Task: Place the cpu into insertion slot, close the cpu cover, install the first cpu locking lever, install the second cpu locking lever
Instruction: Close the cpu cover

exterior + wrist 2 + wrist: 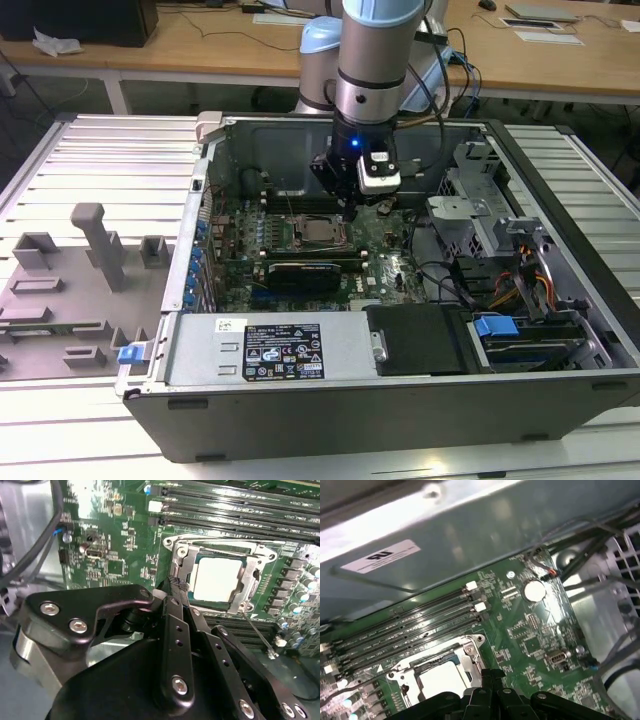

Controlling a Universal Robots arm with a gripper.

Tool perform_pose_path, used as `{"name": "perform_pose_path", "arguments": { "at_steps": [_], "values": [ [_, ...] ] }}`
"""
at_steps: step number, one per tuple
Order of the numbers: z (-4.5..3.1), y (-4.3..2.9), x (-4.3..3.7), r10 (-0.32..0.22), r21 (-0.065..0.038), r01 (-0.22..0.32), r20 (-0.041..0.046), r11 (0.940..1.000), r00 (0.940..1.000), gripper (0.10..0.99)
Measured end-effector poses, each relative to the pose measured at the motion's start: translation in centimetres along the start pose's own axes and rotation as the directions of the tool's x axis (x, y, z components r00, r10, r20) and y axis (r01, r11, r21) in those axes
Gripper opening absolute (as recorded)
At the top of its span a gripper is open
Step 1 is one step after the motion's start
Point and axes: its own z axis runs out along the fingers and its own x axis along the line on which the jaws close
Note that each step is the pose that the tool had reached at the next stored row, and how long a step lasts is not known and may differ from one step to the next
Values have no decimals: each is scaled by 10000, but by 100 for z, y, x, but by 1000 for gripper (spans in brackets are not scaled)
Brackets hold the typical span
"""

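Sheet metal of the computer case runs along the lower part of the exterior view, nearest the camera. Behind it, at the middle of the frame, the cpu lies seated in the insertion slot. Its silver face shows through the window of the cpu cover, which lies flat over it in both wrist views.

Just past the socket, toward the exterior view's right, the gripper hangs low over the board, its fingers drawn together with nothing between them. In the second wrist view its tips sit at the cover's edge.

A thin locking lever juts loose from one corner, so the first lever step looks to be in hand. That step calls for catching the wire cleanly without scraping the green board.

Farthest back, the arm rises at the upper middle.
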Motion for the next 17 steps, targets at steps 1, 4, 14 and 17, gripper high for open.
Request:
{"name": "perform_pose_path", "arguments": {
  "at_steps": [1,4,14,17],
  "values": [
    [2,0,0,-266,-10,266,0,9996,9996,106],
    [9,-7,-4,-999,-23,999,-1,9950,9950,106],
    [50,-38,-14,-2670,-47,2670,-47,9637,9637,106],
    [59,-42,-15,-3078,-52,3078,-56,9514,9514,106]
  ]
}}
